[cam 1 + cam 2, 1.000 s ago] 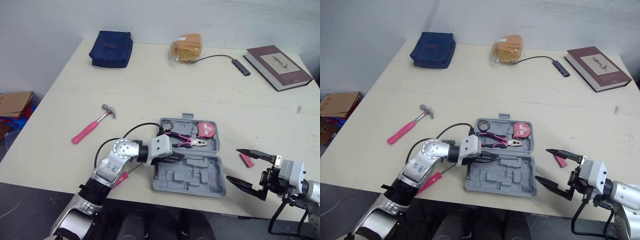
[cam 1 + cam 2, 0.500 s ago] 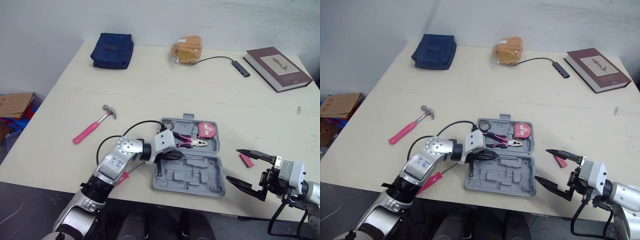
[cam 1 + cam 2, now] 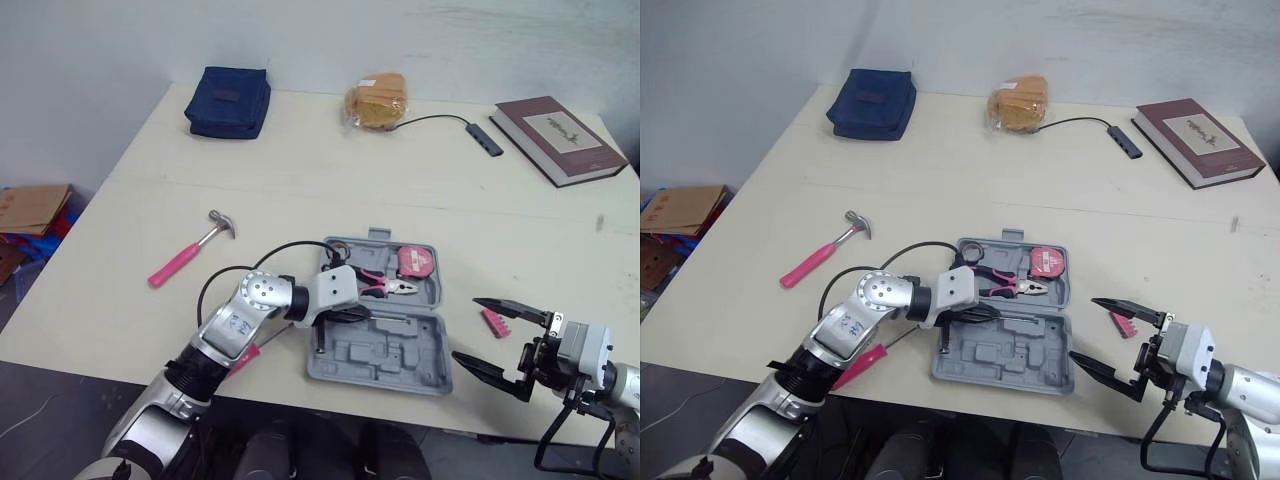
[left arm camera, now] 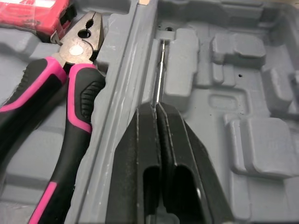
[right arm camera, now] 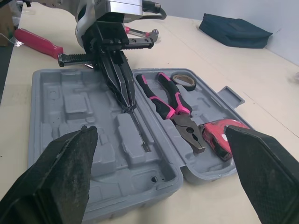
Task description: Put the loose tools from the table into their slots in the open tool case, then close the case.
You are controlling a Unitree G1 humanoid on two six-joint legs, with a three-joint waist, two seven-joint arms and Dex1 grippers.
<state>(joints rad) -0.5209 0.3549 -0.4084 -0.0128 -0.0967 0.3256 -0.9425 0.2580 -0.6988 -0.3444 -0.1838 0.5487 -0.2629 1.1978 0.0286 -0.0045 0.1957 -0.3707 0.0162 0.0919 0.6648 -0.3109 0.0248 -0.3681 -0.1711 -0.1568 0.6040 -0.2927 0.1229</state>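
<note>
The grey tool case (image 3: 384,362) lies open near the table's front edge. Pink-handled pliers (image 3: 376,283), a red tape measure (image 3: 413,262) and a tape roll (image 3: 333,246) sit in its far half. My left gripper (image 4: 156,106) is over the near half, shut on a screwdriver whose thin shaft (image 4: 161,70) lies along a moulded slot. My right gripper (image 3: 468,328) hangs open right of the case, holding nothing. A small pink piece (image 3: 492,322) lies beside it. A pink hammer (image 3: 185,255) lies left of the case. A pink handle (image 3: 243,357) lies under my left arm.
Along the far edge are a navy pouch (image 3: 227,100), a bagged bun (image 3: 375,97), a cable hub (image 3: 482,135) and a brown book (image 3: 556,135). A cardboard box (image 3: 30,205) sits on the floor to the left.
My left gripper has shifted slightly to the right over the case, still holding the screwdriver. The right gripper has stayed in place. The camera view moved a little.
</note>
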